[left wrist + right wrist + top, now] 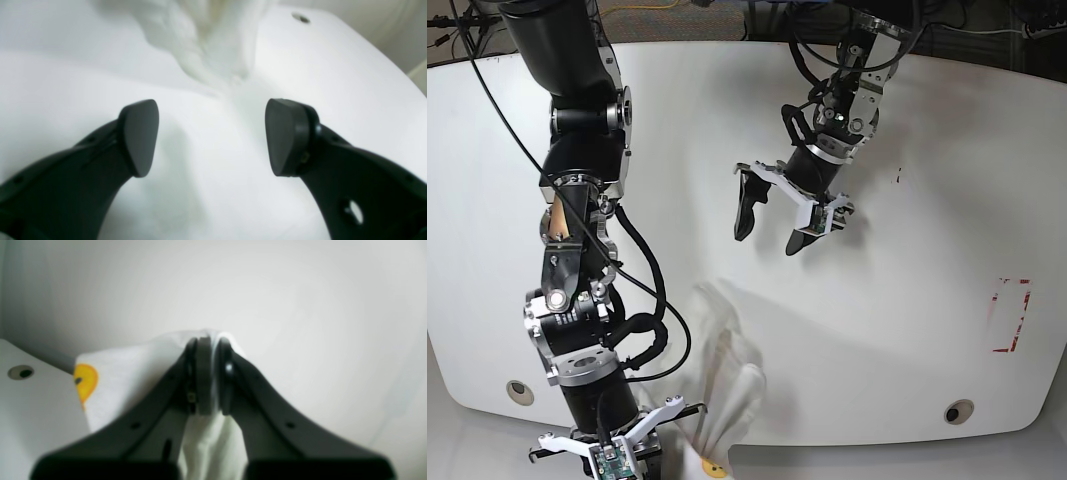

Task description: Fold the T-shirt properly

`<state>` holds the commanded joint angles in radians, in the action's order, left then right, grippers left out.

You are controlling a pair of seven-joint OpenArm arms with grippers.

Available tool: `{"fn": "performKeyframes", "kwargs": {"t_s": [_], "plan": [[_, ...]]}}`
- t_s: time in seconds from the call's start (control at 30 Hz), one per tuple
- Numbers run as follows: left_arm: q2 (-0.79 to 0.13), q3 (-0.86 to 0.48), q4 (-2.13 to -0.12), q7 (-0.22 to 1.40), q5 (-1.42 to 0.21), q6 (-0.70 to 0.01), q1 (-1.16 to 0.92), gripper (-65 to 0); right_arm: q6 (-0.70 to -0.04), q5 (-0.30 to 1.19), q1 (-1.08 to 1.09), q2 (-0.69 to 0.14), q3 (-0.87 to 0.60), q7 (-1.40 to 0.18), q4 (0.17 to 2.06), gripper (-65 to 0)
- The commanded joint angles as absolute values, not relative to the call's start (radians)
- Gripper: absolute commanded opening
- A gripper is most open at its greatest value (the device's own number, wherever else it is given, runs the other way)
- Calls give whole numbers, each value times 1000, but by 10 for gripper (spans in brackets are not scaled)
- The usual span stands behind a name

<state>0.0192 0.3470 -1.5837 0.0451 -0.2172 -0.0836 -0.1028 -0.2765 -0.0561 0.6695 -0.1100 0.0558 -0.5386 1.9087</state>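
Looking across the counter, you had the T-shirt bunched into a long, twisted strip running from mid-counter toward the near edge, where your right end effector was clenched on its near end, with the yellow-orange emblem hanging just beside it. Your left end effector hung released, jaws wide apart and holding nothing, above the counter's far half and well apart from the cloth. So the strip's free far end lay toward that left arm, the likelier one to reach it.
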Motion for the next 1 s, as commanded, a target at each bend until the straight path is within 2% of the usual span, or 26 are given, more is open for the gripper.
{"fn": "performKeyframes", "kwargs": {"t_s": [0.27,0.67,0.8,0.87,1.0], "plan": [[54,379,-1526,94,-222,-82,-84,-193,-277,-53,652,-108,40,-538,1990,-648],[133,365,-1481,121,-233,-80,-47,-191,-280,-51,639,-74,67,-546,1988,-650],[120,363,-1492,118,-237,-80,-47,-192,-281,-50,637,-59,94,-560,1982,-650],[68,344,-1526,106,-244,-76,-64,-197,-282,-45,643,-27,128,-593,1969,-647],[44,326,-1539,102,-249,-76,-70,-197,-281,-45,650,-23,144,-598,1965,-646]]}}
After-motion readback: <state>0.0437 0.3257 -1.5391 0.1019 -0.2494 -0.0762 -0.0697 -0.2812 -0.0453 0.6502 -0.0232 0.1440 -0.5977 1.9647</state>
